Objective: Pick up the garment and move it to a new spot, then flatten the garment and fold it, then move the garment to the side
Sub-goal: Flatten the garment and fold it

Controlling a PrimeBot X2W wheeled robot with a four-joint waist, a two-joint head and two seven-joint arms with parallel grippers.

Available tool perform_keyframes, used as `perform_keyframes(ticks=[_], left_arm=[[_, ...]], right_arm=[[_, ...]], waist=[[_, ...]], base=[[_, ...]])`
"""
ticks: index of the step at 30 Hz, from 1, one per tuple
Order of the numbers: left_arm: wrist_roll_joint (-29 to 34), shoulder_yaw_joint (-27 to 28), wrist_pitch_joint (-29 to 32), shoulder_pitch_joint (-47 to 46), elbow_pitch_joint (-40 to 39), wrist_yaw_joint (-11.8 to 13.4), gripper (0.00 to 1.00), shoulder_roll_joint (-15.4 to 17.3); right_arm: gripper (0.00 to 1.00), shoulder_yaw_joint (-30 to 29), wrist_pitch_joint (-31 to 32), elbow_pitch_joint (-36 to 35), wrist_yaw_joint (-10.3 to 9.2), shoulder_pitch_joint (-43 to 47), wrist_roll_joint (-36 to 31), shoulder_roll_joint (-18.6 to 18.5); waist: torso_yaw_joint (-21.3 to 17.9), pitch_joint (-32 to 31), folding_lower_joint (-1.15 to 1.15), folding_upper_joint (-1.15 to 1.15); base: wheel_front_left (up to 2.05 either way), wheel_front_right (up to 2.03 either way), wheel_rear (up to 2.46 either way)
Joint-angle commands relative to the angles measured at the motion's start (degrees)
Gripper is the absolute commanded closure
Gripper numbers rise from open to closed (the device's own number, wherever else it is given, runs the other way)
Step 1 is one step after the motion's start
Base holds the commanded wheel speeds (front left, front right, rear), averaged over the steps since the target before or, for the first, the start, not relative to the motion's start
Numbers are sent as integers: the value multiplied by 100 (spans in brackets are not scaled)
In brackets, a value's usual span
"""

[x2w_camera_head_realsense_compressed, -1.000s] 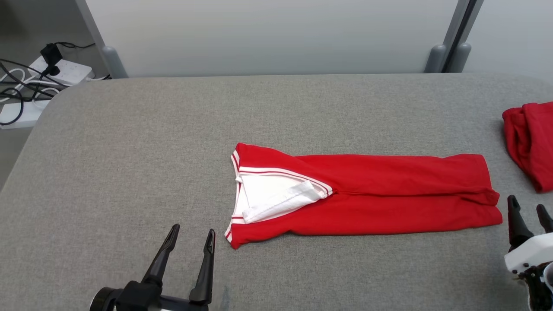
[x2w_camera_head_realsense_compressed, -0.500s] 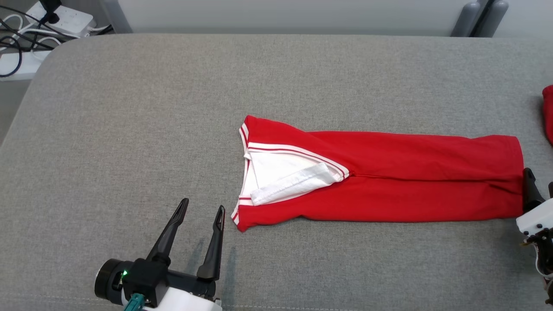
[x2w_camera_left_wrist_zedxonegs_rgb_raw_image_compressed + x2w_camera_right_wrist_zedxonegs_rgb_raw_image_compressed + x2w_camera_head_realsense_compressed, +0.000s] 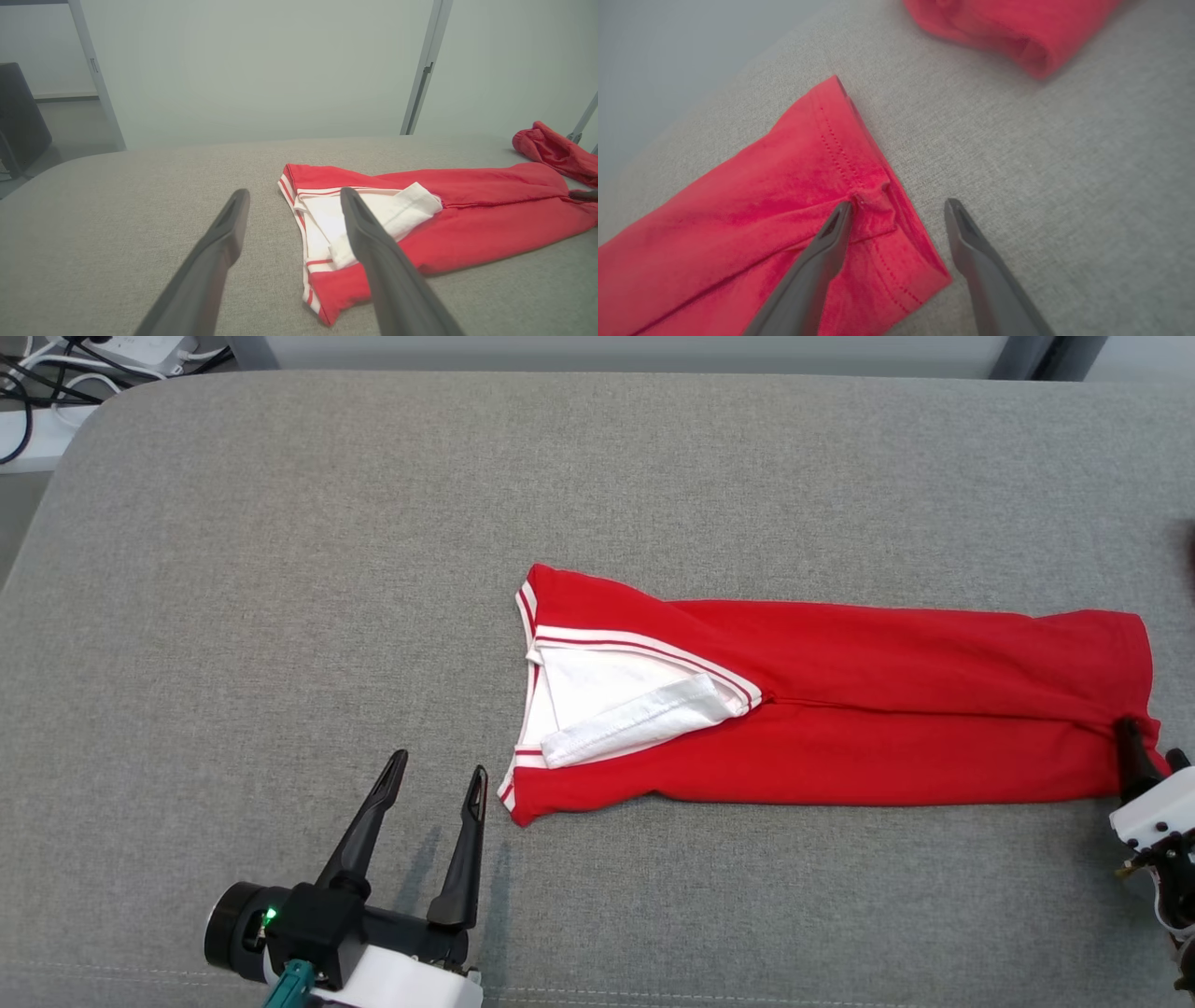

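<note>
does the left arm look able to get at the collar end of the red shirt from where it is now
Probably yes: the open left tool sits just beside the collar end of the red shirt, with only bare grey surface between them.

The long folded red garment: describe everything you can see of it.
The red garment looks like soft knit, folded lengthwise into a long narrow band lying flat on the grey padded surface. Its collar end, trimmed with white stripes and showing a white inner panel, points to the robot's left; the stitched hem lies to the right. The open right gripper straddles the hem corner, one finger over the cloth. The open left gripper stands apart from it.
</note>
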Motion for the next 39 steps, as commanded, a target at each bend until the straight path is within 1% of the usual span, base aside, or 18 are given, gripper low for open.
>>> perform_keyframes(ticks=[1,2,3,5,6,8,9,13,16,20,22,23,27,31,34,39], left_arm=[[34,155,-33,-293,-176,50,0,9],[32,148,-33,-300,-178,51,0,9],[29,144,-33,-308,-181,51,0,9],[20,142,-33,-324,-185,50,0,9],[17,143,-33,-331,-185,48,0,9],[12,152,-33,-342,-181,41,0,9],[7,158,-33,-347,-182,41,0,9],[-13,161,-33,-351,-180,48,0,9],[-28,161,-33,-341,-171,60,0,9],[-56,173,-33,-319,-180,74,0,9],[-73,174,-33,-316,-192,81,0,9],[-81,177,-33,-317,-199,83,0,9],[-78,178,-33,-318,-201,76,0,9],[-87,173,-33,-299,-200,77,0,9],[-103,164,-33,-272,-189,71,0,9],[-149,153,-33,-185,-176,82,0,9]], right_arm=[[0,136,95,31,8,-6,84,-57],[0,154,131,42,8,-6,130,-46],[9,178,150,42,8,-6,164,-42],[51,228,169,23,8,-2,228,-49],[62,246,173,20,8,2,265,-57],[93,290,185,6,8,8,330,-73],[100,308,197,1,8,11,368,-80],[100,401,228,-20,8,15,481,-112],[100,480,106,-85,8,10,508,-195],[100,585,-90,-216,8,32,529,-365],[100,633,-174,-285,8,64,540,-498],[100,664,-237,-346,8,106,574,-626],[100,726,-329,-486,8,205,656,-821],[100,723,-390,-738,8,273,821,-848],[100,740,-410,-1219,8,433,1067,-856],[100,837,-450,-2174,8,794,1338,-1016]], waist=[[-3,7,0,0],[-3,13,0,0],[-2,20,0,0],[5,31,0,0],[11,35,0,0],[23,38,0,0],[31,39,0,0],[53,27,0,0],[55,2,0,0],[35,-37,0,0],[22,-49,0,0],[9,-64,0,0],[-4,-119,0,0],[-8,-203,0,0],[16,-305,0,0],[75,-499,0,0]], base=[[0,0,0],[0,0,0],[0,0,0],[0,0,0],[0,0,0],[0,0,0],[0,0,0],[0,0,0],[0,0,0],[0,0,0],[0,0,0],[0,0,0],[0,0,0],[0,0,0],[0,0,0],[0,0,0]])
